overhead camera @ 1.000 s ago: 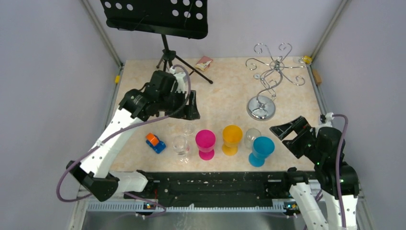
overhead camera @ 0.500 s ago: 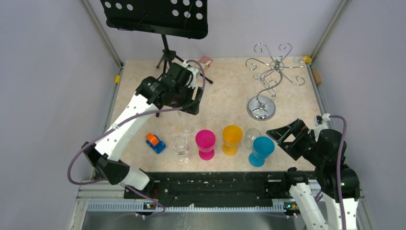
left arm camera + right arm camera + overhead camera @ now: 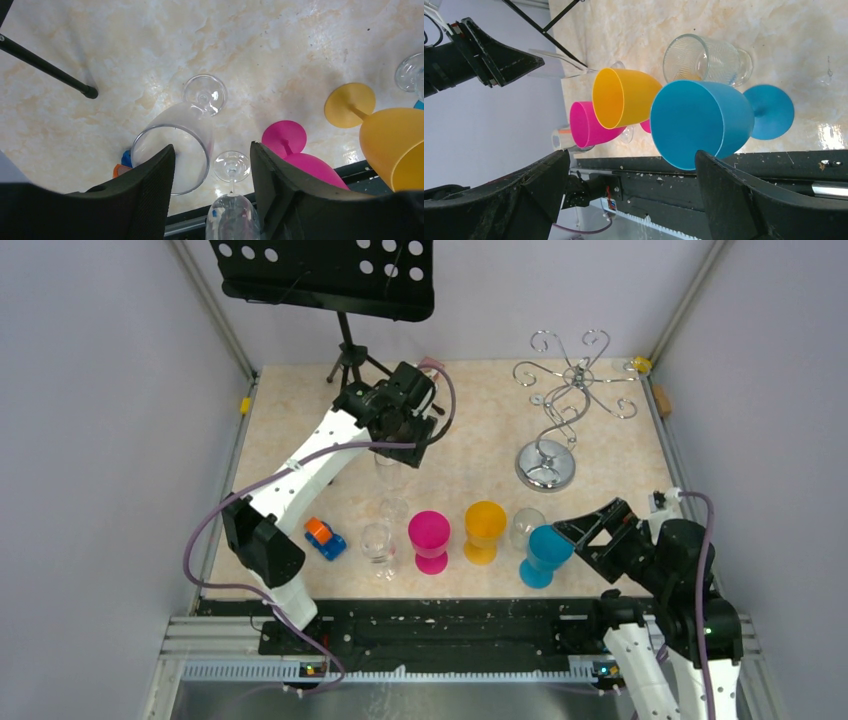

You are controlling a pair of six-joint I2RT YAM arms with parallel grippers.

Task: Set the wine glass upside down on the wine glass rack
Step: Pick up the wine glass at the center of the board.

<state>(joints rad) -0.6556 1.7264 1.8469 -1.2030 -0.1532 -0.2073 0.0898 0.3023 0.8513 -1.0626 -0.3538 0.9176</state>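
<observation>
The left pincer [image 3: 212, 149] hangs over the clear glass [image 3: 186, 125], which stands upright on the table [image 3: 480, 430] left of centre, just far of the pink goblet [image 3: 306, 162]. Its jaws are partly open and grip nothing, one side crossing the glass's rim and the other apart from it. The right pincer [image 3: 632, 157] gapes wide and empty at the near right by the blue goblet [image 3: 696, 120], while the rack [image 3: 560, 405] stands far right, well apart from the glass.
</observation>
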